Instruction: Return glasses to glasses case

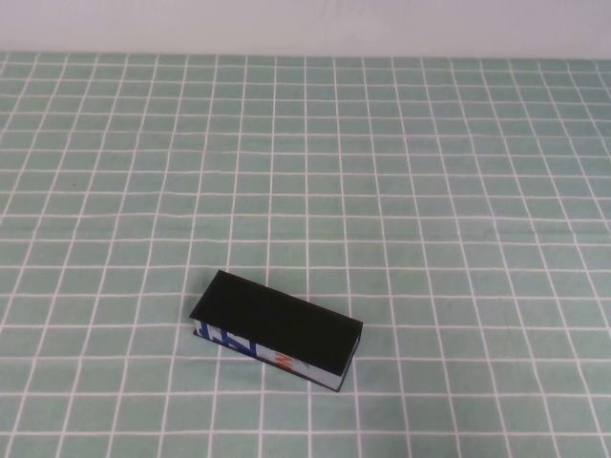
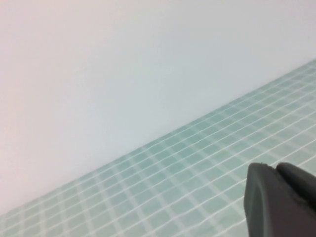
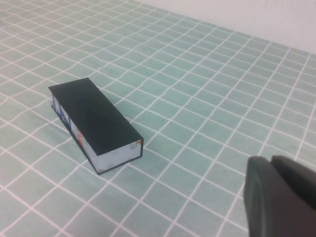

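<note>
The glasses case point(image 1: 277, 329) is a black box with a white side panel bearing blue and orange marks. It lies shut on the checked cloth, near the front and a little left of centre. It also shows in the right wrist view point(image 3: 94, 121). The glasses are not in view. My right gripper point(image 3: 270, 159) is shut and empty, held above the cloth well away from the case. My left gripper point(image 2: 273, 167) is shut and empty, facing the far wall and the cloth's back edge. Neither arm shows in the high view.
A green-and-white checked cloth point(image 1: 430, 191) covers the whole table. A plain pale wall point(image 1: 305, 24) runs along the back edge.
</note>
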Robot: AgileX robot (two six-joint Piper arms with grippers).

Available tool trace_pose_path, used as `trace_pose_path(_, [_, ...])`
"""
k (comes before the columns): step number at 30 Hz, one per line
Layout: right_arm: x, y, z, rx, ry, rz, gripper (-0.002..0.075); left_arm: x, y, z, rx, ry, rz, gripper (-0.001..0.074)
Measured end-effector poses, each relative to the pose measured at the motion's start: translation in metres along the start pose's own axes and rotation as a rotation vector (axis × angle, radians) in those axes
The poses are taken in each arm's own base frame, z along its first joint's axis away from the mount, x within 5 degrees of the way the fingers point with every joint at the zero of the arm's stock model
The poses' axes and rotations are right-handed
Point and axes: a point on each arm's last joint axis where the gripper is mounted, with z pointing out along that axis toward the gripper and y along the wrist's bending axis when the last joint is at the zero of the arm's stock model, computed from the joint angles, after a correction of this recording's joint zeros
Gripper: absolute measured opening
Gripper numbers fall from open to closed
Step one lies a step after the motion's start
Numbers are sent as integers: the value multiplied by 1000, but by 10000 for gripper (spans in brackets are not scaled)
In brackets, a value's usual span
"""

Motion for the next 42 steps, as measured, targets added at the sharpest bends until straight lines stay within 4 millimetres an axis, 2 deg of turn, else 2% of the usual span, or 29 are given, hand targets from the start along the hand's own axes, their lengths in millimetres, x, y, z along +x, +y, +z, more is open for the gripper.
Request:
trace_pose_path(7, [0, 0, 0, 0, 0, 0, -13, 53, -9, -28, -185, -21, 2, -2])
trace_pose_path(12, [0, 0, 0, -1, 0, 2, -13, 91, -19, -24, -201, 66, -30, -2])
trace_pose_path(14, [0, 0, 0, -2, 2, 4, -13, 100, -22, -23, -194, 99, -68, -2])
trace_pose_path(23, [0, 1, 0, -15, 1, 31, -13, 119, -30, -25, -148, 288, -286, -2])
trace_pose_path(42, [0, 1, 0, -16, 0, 33, -13, 120, -30, -25, -149, 295, -302, -2])
